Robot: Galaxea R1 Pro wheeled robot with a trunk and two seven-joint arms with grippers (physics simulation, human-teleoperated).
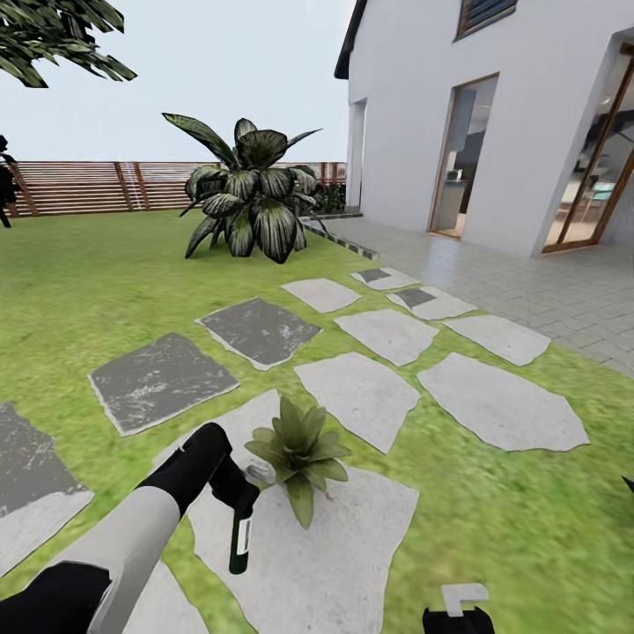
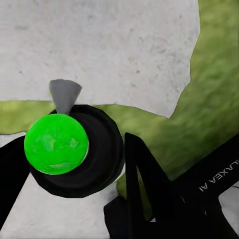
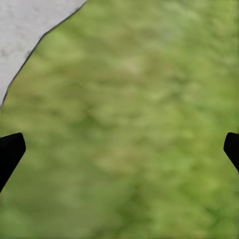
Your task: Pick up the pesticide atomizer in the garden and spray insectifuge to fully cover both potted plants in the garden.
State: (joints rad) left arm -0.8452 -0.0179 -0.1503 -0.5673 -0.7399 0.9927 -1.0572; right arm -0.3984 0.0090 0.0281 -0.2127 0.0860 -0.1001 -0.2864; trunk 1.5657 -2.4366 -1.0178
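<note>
Green lawn point(image 1: 79, 282) with grey and white stepping stones point(image 1: 361, 392) runs back to a slatted wooden fence point(image 1: 88, 185) and a white house point(image 1: 414, 114). On the nearest stone sits one potted plant point(image 1: 299, 451), the single rosette I can count. The left pincer point(image 1: 236, 495) grips the one pesticide atomizer point(image 1: 241, 535), hanging just beside the leaves. Spraying looks to be the step in hand; next the nozzle likely needs aiming over the rosette. The right pincer point(image 3: 119, 149) hangs above grass, jaws spread, holding nothing.
</note>
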